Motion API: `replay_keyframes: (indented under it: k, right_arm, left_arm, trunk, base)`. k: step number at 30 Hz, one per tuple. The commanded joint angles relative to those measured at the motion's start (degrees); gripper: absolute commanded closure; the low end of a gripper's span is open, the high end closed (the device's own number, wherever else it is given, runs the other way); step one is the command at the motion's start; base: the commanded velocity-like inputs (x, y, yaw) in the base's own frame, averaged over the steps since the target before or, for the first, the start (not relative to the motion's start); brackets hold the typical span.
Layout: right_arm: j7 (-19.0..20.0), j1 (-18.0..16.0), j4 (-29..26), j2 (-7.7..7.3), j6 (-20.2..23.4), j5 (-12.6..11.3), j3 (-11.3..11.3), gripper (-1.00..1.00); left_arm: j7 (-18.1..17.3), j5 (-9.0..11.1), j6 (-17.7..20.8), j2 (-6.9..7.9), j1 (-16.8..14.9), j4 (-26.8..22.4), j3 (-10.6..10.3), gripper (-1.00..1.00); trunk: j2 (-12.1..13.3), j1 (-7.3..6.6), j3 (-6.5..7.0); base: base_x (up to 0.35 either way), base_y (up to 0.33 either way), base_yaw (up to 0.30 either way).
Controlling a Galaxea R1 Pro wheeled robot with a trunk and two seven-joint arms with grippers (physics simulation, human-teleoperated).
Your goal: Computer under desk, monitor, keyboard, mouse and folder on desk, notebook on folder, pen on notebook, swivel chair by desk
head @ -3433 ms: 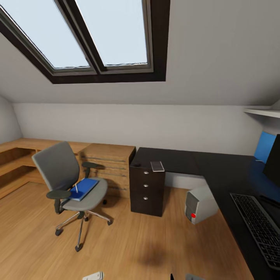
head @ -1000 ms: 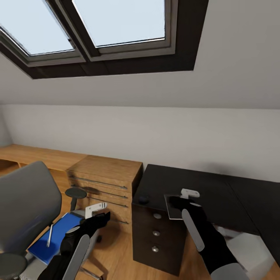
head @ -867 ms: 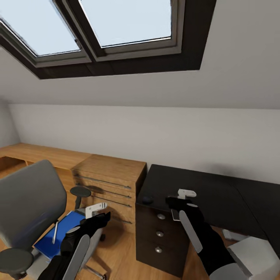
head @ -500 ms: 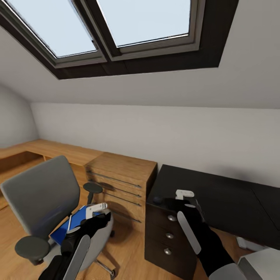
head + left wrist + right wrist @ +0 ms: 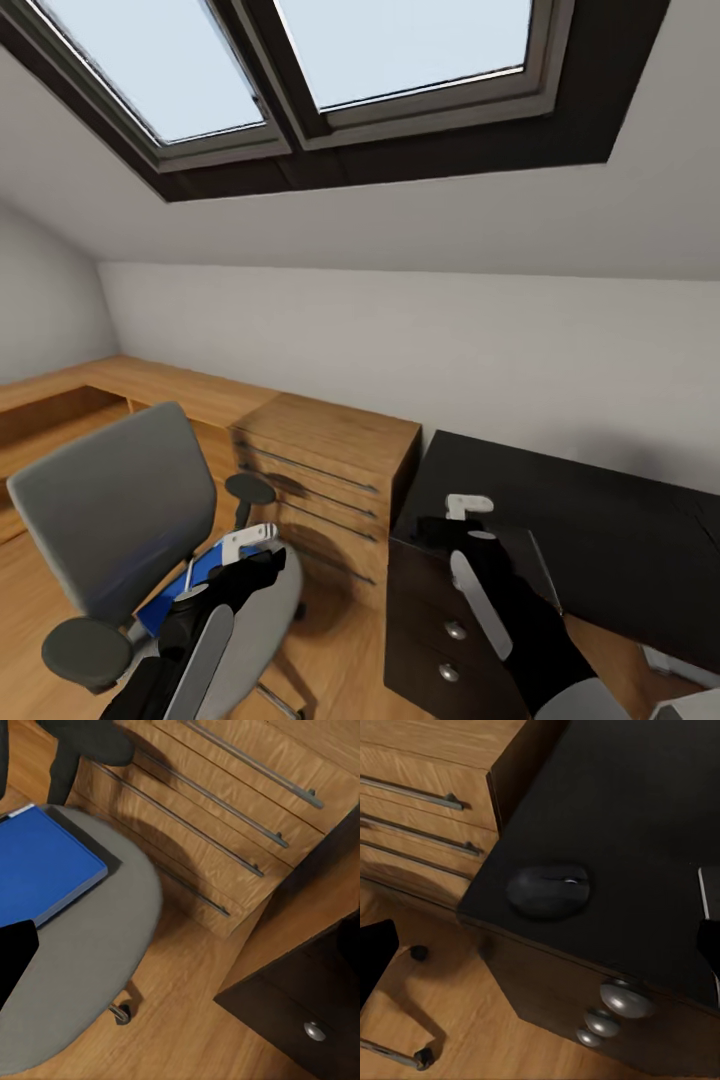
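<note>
folder (image 5: 41, 866) on swivel chair (image 5: 110, 510) (mouse (image 5: 547, 890) seemingly on desk (image 5: 645, 817))

Both arms reach forward from the lower edge of the head view, black sleeves with pale grey panels along the forearms. The left gripper (image 5: 252, 545) sits low on the left, its white finger pieces at the tip of a black wrist, the forearm angling up from the bottom edge. The right gripper (image 5: 462, 512) is raised a little higher, its white bracket topping the black wrist. From here, whether either pair of jaws is parted or closed cannot be made out.
</note>
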Motion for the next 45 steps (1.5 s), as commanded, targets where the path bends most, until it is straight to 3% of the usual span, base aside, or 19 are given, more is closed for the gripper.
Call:
replay_keyframes:
  k: [1, 12, 15, 18, 19, 25, 30, 34, 45]
  right_arm:
    - [-0.56, -0.05, 0.12, -0.02, 0.11, -0.15, 0.69, -1.00]
    - [-0.28, -0.07, 2.44, -0.10, -1.30, 1.51, 1.81, -1.00]
    - [-0.11, -0.80, 11.71, 0.14, -7.81, 4.74, 1.79, -1.00]
    - [0.16, -2.19, 16.42, 0.25, -11.47, 6.08, 1.82, -1.00]
    - [1.27, -4.88, 21.85, 0.31, -14.31, 7.24, 1.84, -1.00]
    - [5.90, -8.91, 29.94, 0.08, -17.69, 7.99, 1.66, -1.00]
    - [8.94, -11.63, 39.67, 0.12, -24.80, 8.14, 1.59, -1.00]
    - [10.76, -12.11, 41.04, -0.03, -26.00, 8.15, 1.59, -1.00]
    - [11.20, -12.18, 41.41, -0.40, -26.29, 8.01, 1.52, -1.00]
  left_arm:
    - [0.55, 0.60, 0.13, 0.01, -0.05, -0.07, -0.05, -1.00]
    - [0.55, 0.63, 0.08, 0.00, -0.05, -0.07, -0.05, -1.00]
    - [0.55, 0.61, 0.05, 0.06, -0.05, -0.09, -0.05, -1.00]
    - [0.55, 0.61, 0.04, 0.07, -0.05, -0.11, -0.05, -1.00]
    - [0.55, 0.63, 0.04, 0.08, -0.05, -0.12, -0.05, -1.00]
    - [0.55, 0.68, 0.04, 0.09, -0.05, -0.10, -0.05, -1.00]
    - [0.55, 0.69, 0.04, 0.03, -0.05, -0.35, -0.05, -1.00]
    - [0.55, 0.70, 0.04, 0.01, -0.05, -0.41, -0.12, -1.00]
    - [0.55, 0.70, 0.04, -0.01, -0.05, -0.46, -0.21, -1.00]
  trunk:
    - [-0.05, 0.04, -0.08]
    - [-0.05, 0.04, -0.08]
    - [-0.05, 0.04, -0.08]
    - [-0.05, 0.04, -0.08]
    - [-0.05, 0.04, -0.08]
    - [-0.05, 0.04, -0.08]
    - [-0.05, 0.04, -0.08]
    - [-0.05, 0.04, -0.08]
    - [-0.05, 0.04, -0.08]
  base:
    - [0.309, 0.000, 0.001]
    - [0.211, 0.000, 0.000]
    - [0.148, 0.000, 0.000]
    - [0.058, 0.000, 0.000]
    - [0.019, 0.000, 0.000]
    - [0.007, 0.000, 0.000]
    - [0.087, 0.000, 0.000]
    - [0.241, 0.000, 0.000]
    - [0.035, 0.000, 0.000]
